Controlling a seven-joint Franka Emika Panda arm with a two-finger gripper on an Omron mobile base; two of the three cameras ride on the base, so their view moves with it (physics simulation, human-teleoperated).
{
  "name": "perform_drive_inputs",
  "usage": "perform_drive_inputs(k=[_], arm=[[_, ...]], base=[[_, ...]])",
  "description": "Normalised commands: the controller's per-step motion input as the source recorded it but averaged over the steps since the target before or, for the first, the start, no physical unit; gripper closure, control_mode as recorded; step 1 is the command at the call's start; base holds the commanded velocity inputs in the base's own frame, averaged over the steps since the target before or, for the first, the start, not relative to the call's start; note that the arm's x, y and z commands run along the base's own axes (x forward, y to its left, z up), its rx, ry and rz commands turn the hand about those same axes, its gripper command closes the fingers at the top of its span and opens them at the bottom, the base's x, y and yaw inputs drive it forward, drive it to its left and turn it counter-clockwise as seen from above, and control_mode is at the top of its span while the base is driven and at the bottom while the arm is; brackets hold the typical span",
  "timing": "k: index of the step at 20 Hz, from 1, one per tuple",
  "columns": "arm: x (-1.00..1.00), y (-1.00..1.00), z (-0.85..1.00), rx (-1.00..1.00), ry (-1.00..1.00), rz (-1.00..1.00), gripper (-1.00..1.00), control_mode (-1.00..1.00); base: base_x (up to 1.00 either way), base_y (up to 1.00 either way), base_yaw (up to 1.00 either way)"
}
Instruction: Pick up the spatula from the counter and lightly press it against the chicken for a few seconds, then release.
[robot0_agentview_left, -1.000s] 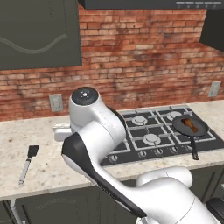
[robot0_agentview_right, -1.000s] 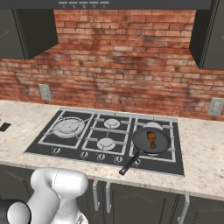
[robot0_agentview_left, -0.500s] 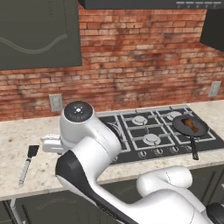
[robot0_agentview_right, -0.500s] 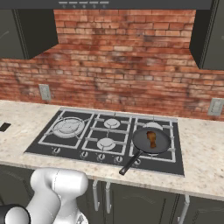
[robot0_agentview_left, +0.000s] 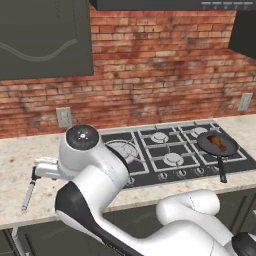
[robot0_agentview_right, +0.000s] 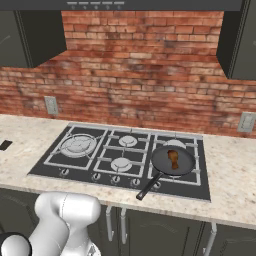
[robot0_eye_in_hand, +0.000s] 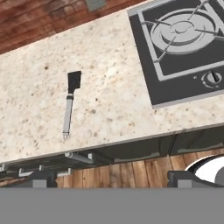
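The spatula (robot0_eye_in_hand: 68, 106) lies flat on the speckled counter, black head away from the counter's front edge and grey handle pointing toward it. In the left base view the spatula (robot0_agentview_left: 27, 196) rests at the far left, with my white hand (robot0_agentview_left: 49, 169) hovering just right of its head. My gripper (robot0_eye_in_hand: 113, 178) is open and holds nothing; its dark fingertips (robot0_eye_in_hand: 43, 179) hang over the counter's front edge. The chicken (robot0_agentview_left: 216, 141) sits in a black pan (robot0_agentview_left: 220, 150) on the stove's right front burner, far from the gripper. The right base view shows the chicken (robot0_agentview_right: 173, 159) in the pan (robot0_agentview_right: 161, 164).
The gas stove (robot0_agentview_left: 170, 152) fills the middle of the counter (robot0_agentview_left: 15, 155); its left burner (robot0_eye_in_hand: 181, 28) lies right of the spatula. A brick wall with an outlet (robot0_agentview_left: 63, 117) stands behind. Dark cabinets (robot0_agentview_left: 40, 35) hang overhead. The pan's handle (robot0_agentview_right: 148, 186) juts toward the front edge.
My arm has swung left and down over the counter, bringing the hand beside the spatula's head. The spatula, pan and chicken have stayed put. The gripper has stayed open.
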Motion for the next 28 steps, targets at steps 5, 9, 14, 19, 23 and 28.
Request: perform_drive_inputs(k=[5, 9, 14, 19, 23, 28], arm=[[0.01, 0.1, -0.11, 0.1, 0.0, 0.0, -1.0, -1.0], [0.12, 0.03, -0.18, 0.08, 0.0, 0.0, -1.0, -1.0], [0.2, 0.02, -0.16, 0.01, 0.05, 0.02, -1.0, -1.0], [0.19, 0.13, -0.01, 0.0, 0.04, 0.01, -1.0, -1.0], [0.16, 0.26, 0.0, -0.04, 0.06, 0.02, -1.0, -1.0], [0.07, 0.28, -0.08, -0.1, 0.03, 0.0, -1.0, -1.0]], base=[[0.0, 0.0, 0.0], [0.0, 0.0, 0.0], [0.0, 0.0, 0.0], [0.0, 0.0, 0.0], [0.0, 0.0, 0.0], [0.0, 0.0, 0.0]])
